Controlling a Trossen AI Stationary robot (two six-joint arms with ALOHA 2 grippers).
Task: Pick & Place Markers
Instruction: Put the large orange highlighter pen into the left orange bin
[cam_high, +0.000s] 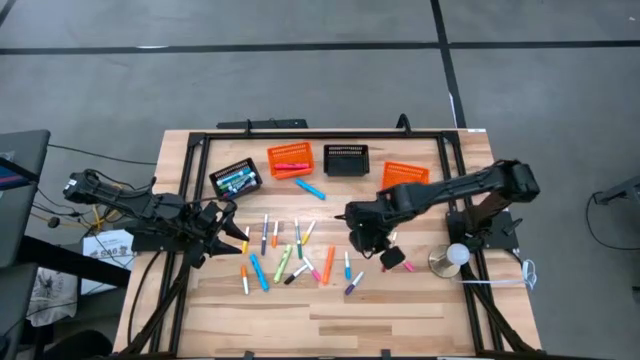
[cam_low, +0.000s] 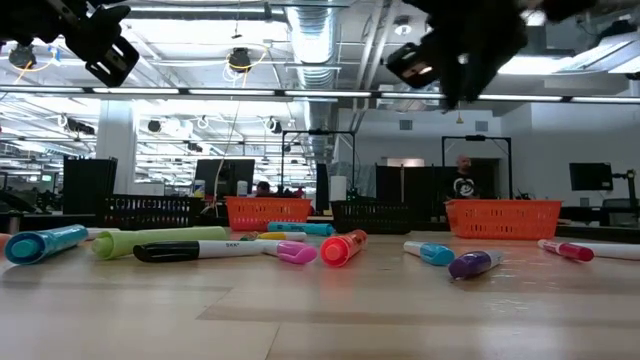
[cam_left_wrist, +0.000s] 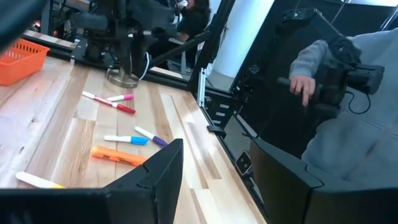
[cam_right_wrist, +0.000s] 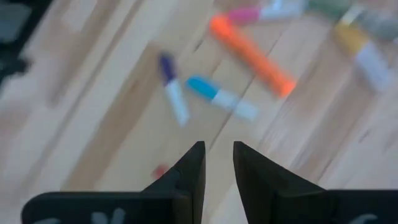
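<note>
Right gripper (cam_right_wrist: 217, 163): shown above the table (cam_high: 400, 310), over the right end of the scattered markers (cam_high: 290, 255); the jaws are narrowed to a thin slit, and nothing is seen between them.
Left gripper (cam_high: 228, 226): held at the left edge of the marker scatter; how wide its jaws stand cannot be told, and nothing is seen held.
Nearest targets: a light blue marker (cam_right_wrist: 221, 98) and a purple marker (cam_right_wrist: 173, 88) lie just ahead of the right jaws, an orange marker (cam_right_wrist: 252, 55) beyond them.
Step in hand: judged to be the approach to one marker by the right gripper.
Good practice: the jaws would need to be widened before descent, set across the marker's short axis, and centred on the barrel so that neighbouring pens are not nudged.
Baskets (cam_high: 290, 158): placed at the far side, well beyond both jaws.
</note>
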